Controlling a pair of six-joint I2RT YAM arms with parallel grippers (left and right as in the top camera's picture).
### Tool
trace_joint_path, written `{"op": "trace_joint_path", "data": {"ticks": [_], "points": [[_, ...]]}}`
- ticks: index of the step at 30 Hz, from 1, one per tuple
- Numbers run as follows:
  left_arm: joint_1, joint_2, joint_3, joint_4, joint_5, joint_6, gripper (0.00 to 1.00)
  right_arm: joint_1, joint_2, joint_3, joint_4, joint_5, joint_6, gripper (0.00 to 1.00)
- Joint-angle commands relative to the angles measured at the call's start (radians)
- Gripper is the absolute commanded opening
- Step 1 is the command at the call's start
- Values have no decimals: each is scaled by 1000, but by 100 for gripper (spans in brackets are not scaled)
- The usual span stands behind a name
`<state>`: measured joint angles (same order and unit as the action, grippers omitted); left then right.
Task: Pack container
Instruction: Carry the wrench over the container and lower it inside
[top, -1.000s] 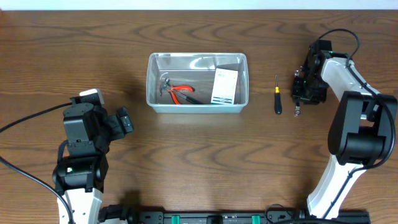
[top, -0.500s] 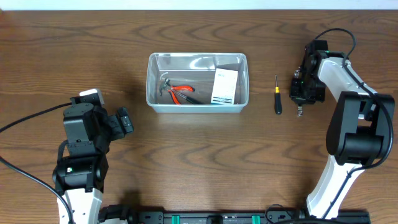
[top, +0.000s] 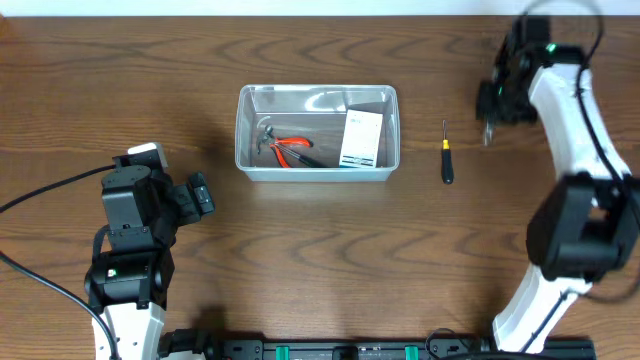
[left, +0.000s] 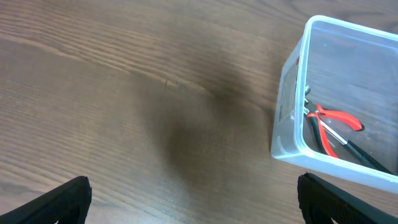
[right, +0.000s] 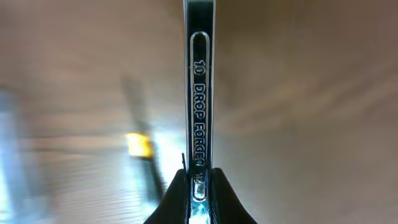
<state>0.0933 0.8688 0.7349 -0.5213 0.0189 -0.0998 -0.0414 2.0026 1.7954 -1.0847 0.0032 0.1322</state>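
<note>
Right gripper (top: 488, 115) has swung farther from the robot's base, clamped on a wrench (right: 199, 93).
Container (top: 242, 140) lies well to its left; left gripper (top: 203, 195) fingers spread apart.

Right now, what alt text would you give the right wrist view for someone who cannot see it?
The right hand grips a steel wrench stamped "10 DROP FORGED", its shank running straight up the frame. Behind it the wooden table is blurred, with an unidentifiable yellow smear at lower left.
</note>
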Motion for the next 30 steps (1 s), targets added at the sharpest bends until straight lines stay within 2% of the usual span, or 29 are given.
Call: {"op": "trace_joint_path", "data": {"ticks": [1, 6, 12, 16, 21, 26, 28, 30], "points": [[-4, 1, 22, -2, -12, 14, 98, 116, -161, 120, 17, -170, -136, 1], [-4, 1, 22, -2, -12, 14, 98, 328, -218, 134, 103, -259, -481, 1], [-4, 1, 22, -2, -12, 14, 98, 553, -126, 119, 135, -237, -954, 1], [-4, 1, 22, -2, -12, 14, 98, 586, -14, 119, 220, -220, -1056, 1], [-4, 1, 22, -2, -12, 14, 98, 566, 163, 119, 408, -220, -1087, 1], [-4, 1, 22, -2, -12, 14, 98, 552, 271, 119, 512, -238, -1151, 1], [-4, 1, 22, -2, -12, 14, 98, 553, 300, 119, 517, -254, -1178, 3], [-4, 1, 22, -2, -12, 14, 98, 558, 321, 119, 516, -257, -1177, 9]]}}
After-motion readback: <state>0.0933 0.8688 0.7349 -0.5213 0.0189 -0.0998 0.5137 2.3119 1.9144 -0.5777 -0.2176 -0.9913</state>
